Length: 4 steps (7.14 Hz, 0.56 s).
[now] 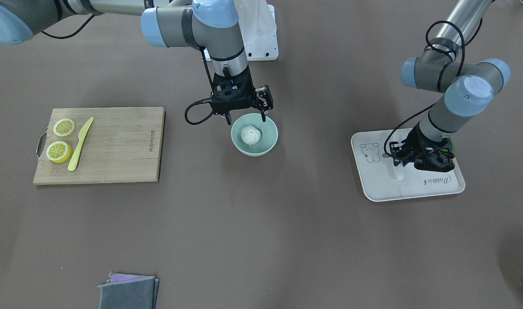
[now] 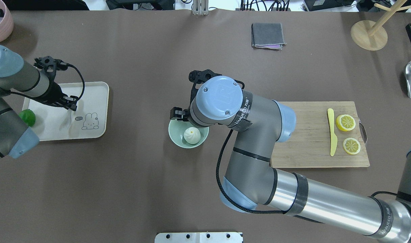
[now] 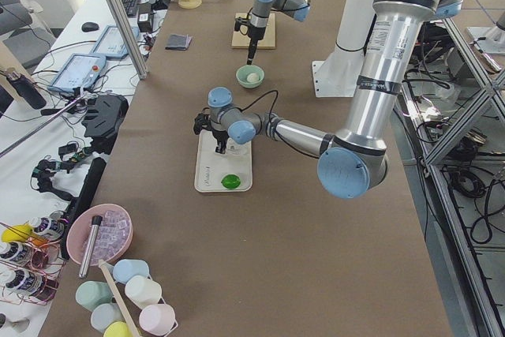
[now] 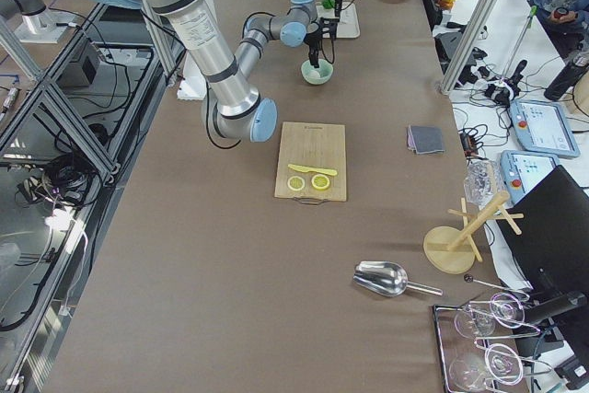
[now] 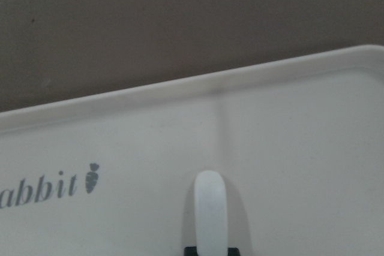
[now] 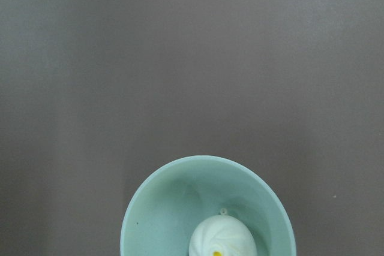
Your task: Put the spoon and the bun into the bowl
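Note:
The white bun (image 1: 250, 134) lies inside the mint-green bowl (image 1: 268, 143) at mid-table; both also show in the right wrist view, bun (image 6: 222, 241) in bowl (image 6: 156, 214). My right gripper (image 1: 245, 116) hangs just above the bowl's robot-side rim, open and empty. My left gripper (image 2: 69, 106) is down on the white tray (image 2: 96, 91). In the left wrist view its fingertips (image 5: 191, 250) close on the white spoon (image 5: 210, 208). The spoon's handle points toward the tray rim. Its scoop is hidden.
A green lime (image 2: 27, 117) sits on the tray beside the left arm. A wooden cutting board (image 1: 124, 146) holds two lemon slices (image 1: 64, 127) and a yellow knife (image 1: 80, 143). A folded grey cloth (image 1: 128, 292) lies on the operators' side.

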### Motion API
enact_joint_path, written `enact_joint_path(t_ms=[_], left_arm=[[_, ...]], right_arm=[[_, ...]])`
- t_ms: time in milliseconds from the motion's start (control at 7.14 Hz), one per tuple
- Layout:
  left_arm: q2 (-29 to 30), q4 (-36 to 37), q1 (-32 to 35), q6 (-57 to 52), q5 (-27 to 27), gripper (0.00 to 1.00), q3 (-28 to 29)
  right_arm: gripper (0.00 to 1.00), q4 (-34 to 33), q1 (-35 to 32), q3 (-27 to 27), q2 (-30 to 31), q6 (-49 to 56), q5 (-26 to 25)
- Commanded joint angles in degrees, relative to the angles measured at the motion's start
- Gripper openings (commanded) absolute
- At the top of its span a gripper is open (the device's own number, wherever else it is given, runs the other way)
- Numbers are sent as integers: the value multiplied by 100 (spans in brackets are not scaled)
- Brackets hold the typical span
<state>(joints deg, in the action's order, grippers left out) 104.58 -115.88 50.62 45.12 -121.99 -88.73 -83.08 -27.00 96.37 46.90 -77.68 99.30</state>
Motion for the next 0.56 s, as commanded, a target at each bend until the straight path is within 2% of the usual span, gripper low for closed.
enact_joint_path(t_ms=[0, 140, 280, 420], left_arm=[[664, 223, -43, 721, -334, 0, -320], [1121, 268, -261, 1344, -308, 0, -321], [1456, 320, -577, 1820, -247, 0, -260], [1886, 330, -867, 2208, 180, 0, -94]], right_arm=[[100, -24, -427, 1288, 1295, 182, 544], [100, -33, -716, 1818, 1948, 670, 851], [100, -24, -1110, 1937, 2338, 1093, 1228], [100, -15, -1410, 1938, 2611, 1515, 1423]])
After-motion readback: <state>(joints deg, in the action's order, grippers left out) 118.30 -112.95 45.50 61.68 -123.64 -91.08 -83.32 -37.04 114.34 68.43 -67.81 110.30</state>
